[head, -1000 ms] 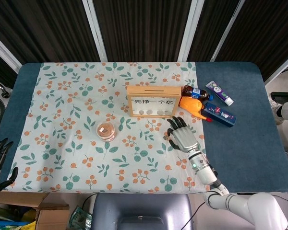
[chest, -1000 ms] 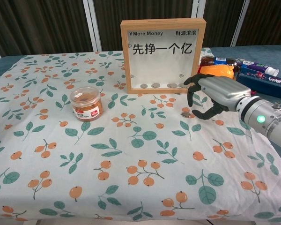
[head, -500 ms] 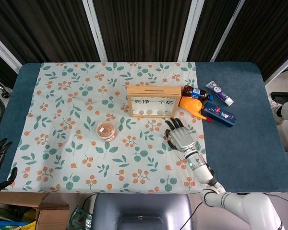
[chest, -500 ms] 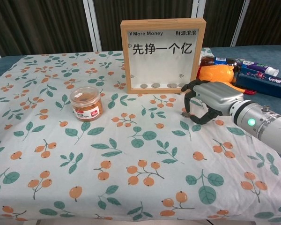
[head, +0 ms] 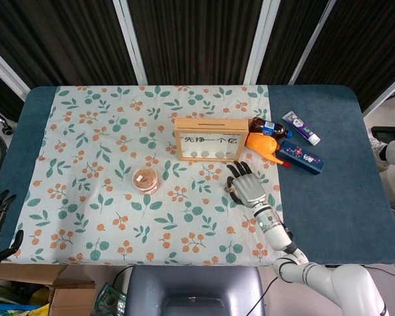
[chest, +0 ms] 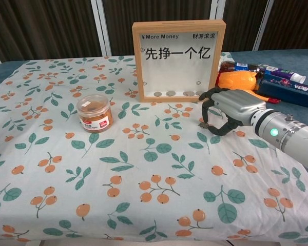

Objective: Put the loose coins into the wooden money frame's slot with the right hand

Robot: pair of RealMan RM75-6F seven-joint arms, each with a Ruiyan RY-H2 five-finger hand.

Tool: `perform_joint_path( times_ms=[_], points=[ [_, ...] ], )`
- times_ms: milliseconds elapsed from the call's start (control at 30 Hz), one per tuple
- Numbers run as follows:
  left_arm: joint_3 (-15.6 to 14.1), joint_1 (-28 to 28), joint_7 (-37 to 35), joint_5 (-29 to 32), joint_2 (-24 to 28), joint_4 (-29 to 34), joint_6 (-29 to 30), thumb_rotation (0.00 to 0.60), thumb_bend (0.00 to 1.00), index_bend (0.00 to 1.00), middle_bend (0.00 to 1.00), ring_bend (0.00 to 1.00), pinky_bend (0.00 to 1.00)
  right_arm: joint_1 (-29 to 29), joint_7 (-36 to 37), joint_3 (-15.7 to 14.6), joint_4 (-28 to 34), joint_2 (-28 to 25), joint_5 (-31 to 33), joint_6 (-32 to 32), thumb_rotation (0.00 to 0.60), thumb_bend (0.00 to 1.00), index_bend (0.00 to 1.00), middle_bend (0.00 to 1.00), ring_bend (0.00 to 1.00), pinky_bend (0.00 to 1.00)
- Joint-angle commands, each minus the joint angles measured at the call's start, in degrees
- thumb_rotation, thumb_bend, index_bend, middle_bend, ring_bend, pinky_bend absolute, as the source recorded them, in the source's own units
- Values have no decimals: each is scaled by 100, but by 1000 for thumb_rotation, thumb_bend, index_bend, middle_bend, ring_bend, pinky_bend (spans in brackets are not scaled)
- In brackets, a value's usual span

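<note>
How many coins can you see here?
5. Four coins sit along the bottom inside the frame; one coin lies on the cloth under the right hand, whose fingers may hide more.

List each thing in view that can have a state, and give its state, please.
right hand: low over the cloth, fingers curled down around the loose coin, grip not clear.
loose coin: flat on the cloth, under the fingers.
wooden money frame: upright, several coins inside at the bottom.
small jar: upright, lid on.
bottle: lying on its side.
left hand: at the table's edge, holds nothing.
</note>
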State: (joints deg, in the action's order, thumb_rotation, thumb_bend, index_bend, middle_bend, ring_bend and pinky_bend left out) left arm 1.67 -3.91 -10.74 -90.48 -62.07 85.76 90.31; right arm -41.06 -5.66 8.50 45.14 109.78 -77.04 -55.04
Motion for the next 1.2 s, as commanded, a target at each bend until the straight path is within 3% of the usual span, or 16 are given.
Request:
perform_joint_path(
  times_ms=[33, 1200],
  points=[
    [1, 1, -3, -4, 0, -1, 5, 600, 451, 0, 0, 0, 0, -3, -5, 13, -4, 11, 11, 29, 600, 549, 592, 227, 53, 190],
    [33, 27, 15, 78, 0, 29, 6, 600, 451, 0, 0, 0, 0, -78, -55, 43, -90, 76, -75, 154, 600, 549, 564, 227, 53, 190]
  ],
)
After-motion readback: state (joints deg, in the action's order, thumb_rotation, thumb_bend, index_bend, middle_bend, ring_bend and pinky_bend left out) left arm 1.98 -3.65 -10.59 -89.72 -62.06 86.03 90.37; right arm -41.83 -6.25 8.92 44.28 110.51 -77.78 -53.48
